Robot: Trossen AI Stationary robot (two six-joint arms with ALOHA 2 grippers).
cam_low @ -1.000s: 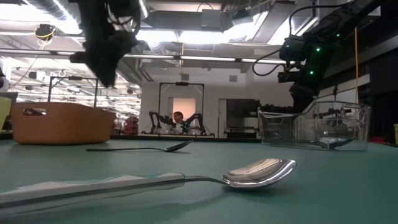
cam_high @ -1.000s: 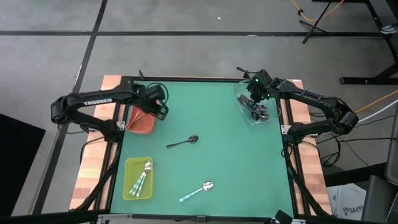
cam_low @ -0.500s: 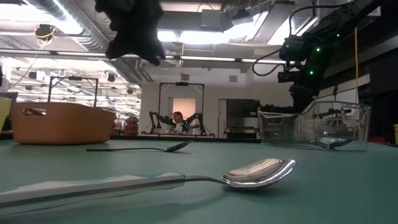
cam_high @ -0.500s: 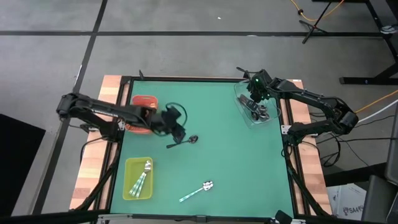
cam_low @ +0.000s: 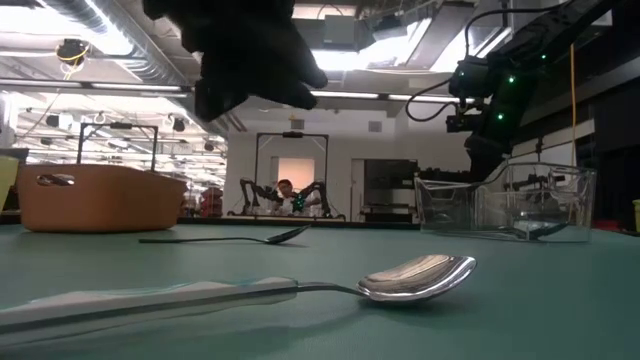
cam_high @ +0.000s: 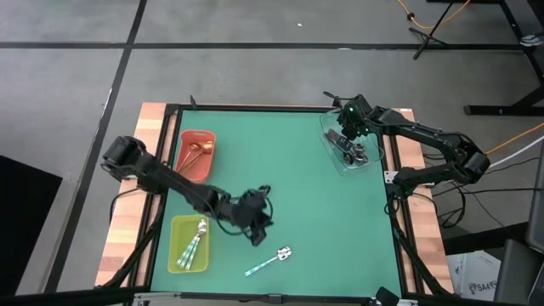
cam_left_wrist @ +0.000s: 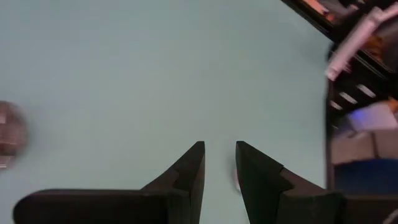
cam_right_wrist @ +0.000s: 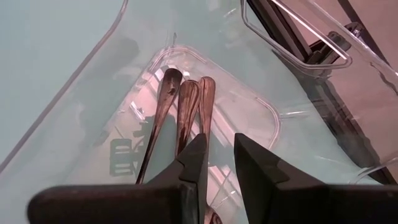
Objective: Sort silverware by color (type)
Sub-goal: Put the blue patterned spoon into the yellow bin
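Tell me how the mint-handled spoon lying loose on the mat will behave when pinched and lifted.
The mint-handled spoon lies flat, so pinching its low handle looks awkward. Its polished bowl is probably slippery. It looks stiff and light, though bowl-heavy, so it may tilt if held far back.

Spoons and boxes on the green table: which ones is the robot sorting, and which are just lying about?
Being sorted:
- black spoon, loose on the table
- green-handled spoon, loose on the table
- copper spoons in the red tray
- green-handled spoons in the yellow tray
- dark spoons in the clear tray

Just there:
- red tray
- yellow tray
- clear tray
- table
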